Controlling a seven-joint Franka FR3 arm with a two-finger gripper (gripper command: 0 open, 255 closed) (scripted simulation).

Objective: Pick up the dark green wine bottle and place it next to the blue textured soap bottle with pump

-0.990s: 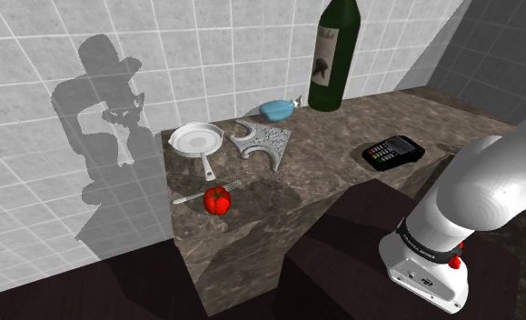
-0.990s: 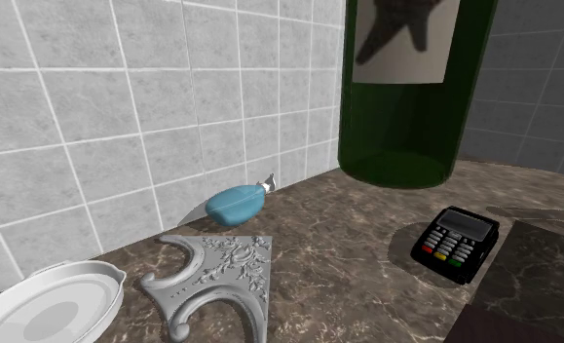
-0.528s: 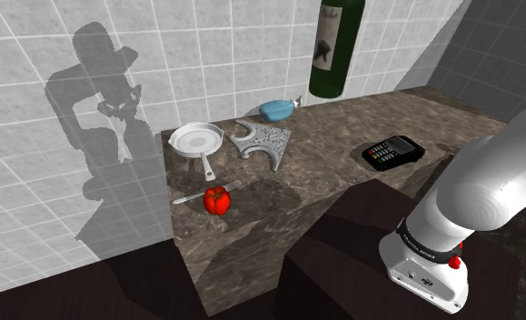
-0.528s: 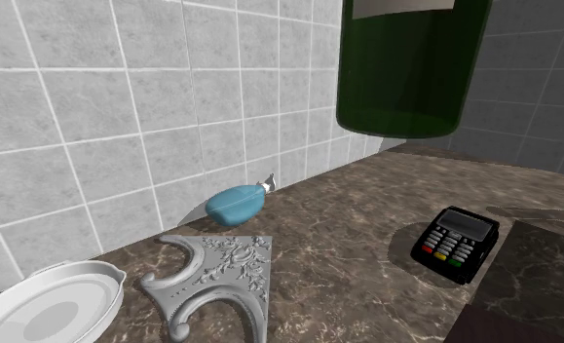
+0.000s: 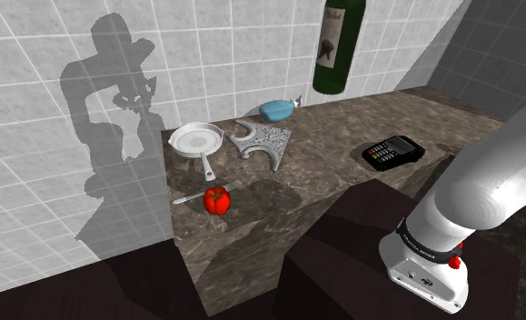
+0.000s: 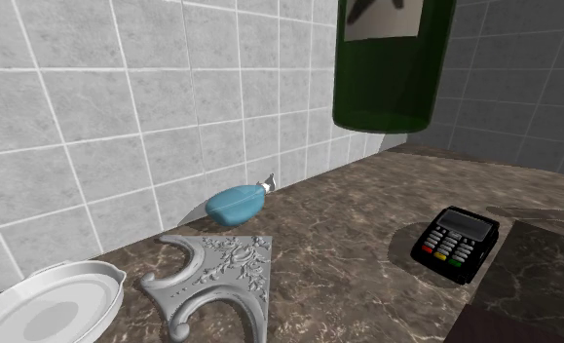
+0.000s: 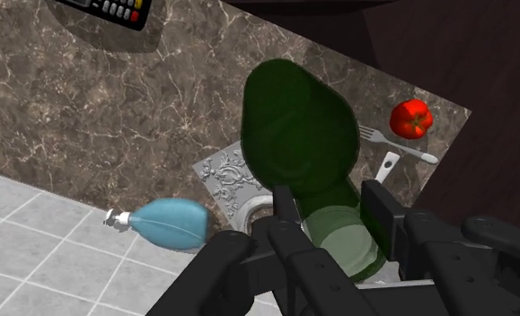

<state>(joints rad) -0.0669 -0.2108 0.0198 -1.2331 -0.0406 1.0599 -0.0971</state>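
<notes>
The dark green wine bottle (image 5: 336, 45) with a pale label hangs upright above the back of the marble counter (image 5: 324, 182), clear of the surface. In the wrist view my gripper (image 7: 330, 211) is shut on the neck of the bottle (image 7: 303, 144), one finger on each side. The blue soap bottle (image 5: 277, 110) lies on its side near the tiled wall, to the shoulder view's left of the wine bottle. In the second exterior view the wine bottle (image 6: 392, 68) hovers up and to the right of the soap bottle (image 6: 236, 205). Beside my fingers in the wrist view lies the soap bottle (image 7: 170, 222).
A silver ornate trivet (image 5: 263, 141) and a white pan (image 5: 197, 139) lie in front of the soap bottle. A red fruit (image 5: 217, 200) and a fork (image 5: 206, 192) sit near the counter's front left edge. A black card terminal (image 5: 392, 151) lies to the right. Tiled walls back the counter.
The wine bottle has risen off the counter in my gripper and drifted slightly toward the second exterior view's left. Nothing else has moved.
</notes>
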